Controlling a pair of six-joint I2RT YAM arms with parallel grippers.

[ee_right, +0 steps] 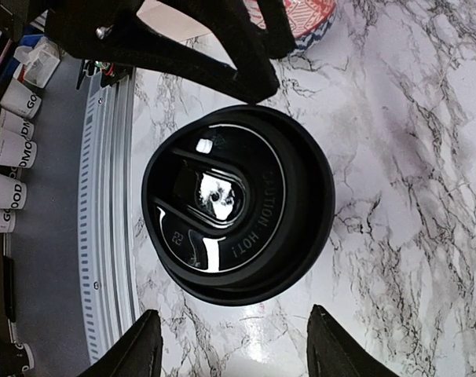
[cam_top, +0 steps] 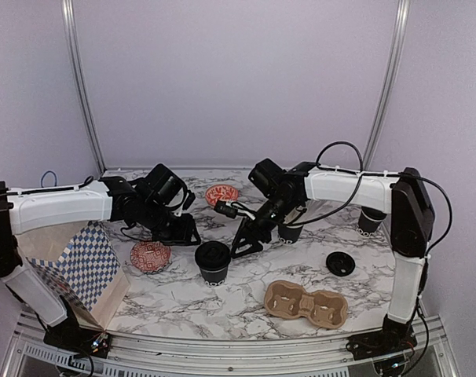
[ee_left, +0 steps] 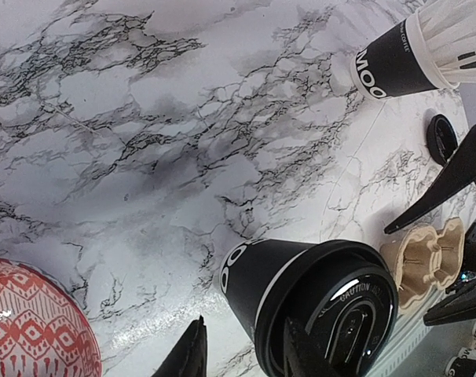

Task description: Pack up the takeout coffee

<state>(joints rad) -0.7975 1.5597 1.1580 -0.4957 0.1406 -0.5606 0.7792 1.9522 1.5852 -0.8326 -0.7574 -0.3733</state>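
A black takeout coffee cup [cam_top: 213,261] with its black lid on stands upright mid-table. It also shows in the left wrist view [ee_left: 316,306] and, from above, in the right wrist view [ee_right: 238,204]. My left gripper [cam_top: 189,234] [ee_left: 244,352] is open just left of the cup, and one finger overlaps the lid's edge in its own view. From the right, my right gripper [cam_top: 247,242] [ee_right: 238,349] hangs open beside the cup with nothing between its fingers. A second black cup [cam_top: 291,232] stands partly hidden behind the right arm. A loose black lid [cam_top: 340,264] [ee_left: 441,137] lies to the right.
A brown two-hole carrier tray [cam_top: 305,303] [ee_left: 422,259] lies near the front. The black cup behind the right arm holds white sticks [cam_top: 371,220] [ee_left: 403,55]. Red patterned bowls sit at left [cam_top: 150,256] [ee_left: 34,322] and at the back [cam_top: 221,194]. A blue-checked bag [cam_top: 89,259] is at the left edge.
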